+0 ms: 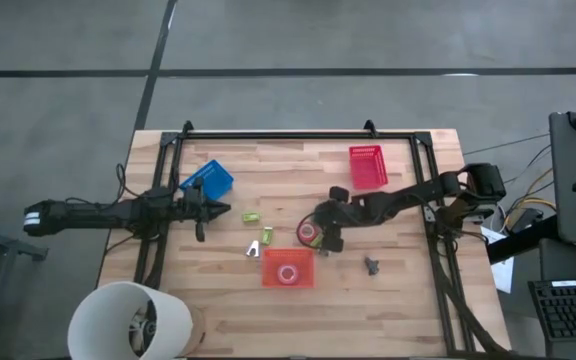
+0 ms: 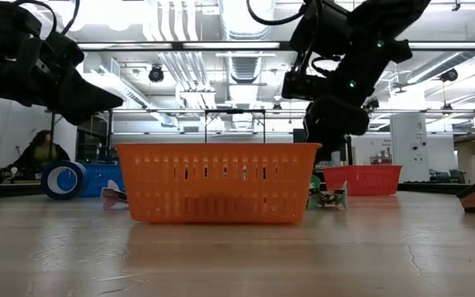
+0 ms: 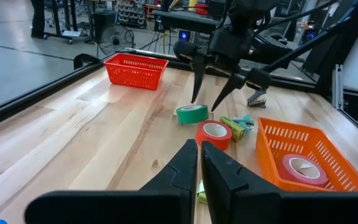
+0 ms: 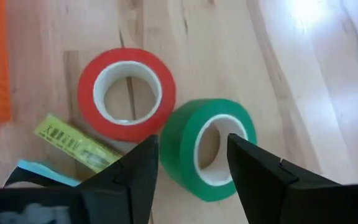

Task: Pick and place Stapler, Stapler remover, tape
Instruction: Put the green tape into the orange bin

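Green tape roll [image 4: 207,149] lies tilted on the wooden counter [image 1: 398,300], touching the red tape roll [image 4: 127,93]. 1 pinkish-red roll [image 3: 301,169] sits inside the orange basket [image 1: 288,268]. Right gripper [image 4: 191,163] hangs directly over the green roll, fingers spread and holding nothing. Left gripper [image 3: 199,163] rests well apart near the blue basket [image 1: 208,180], fingers pressed together, empty. Red basket [image 1: 367,166] stands at the far edge.
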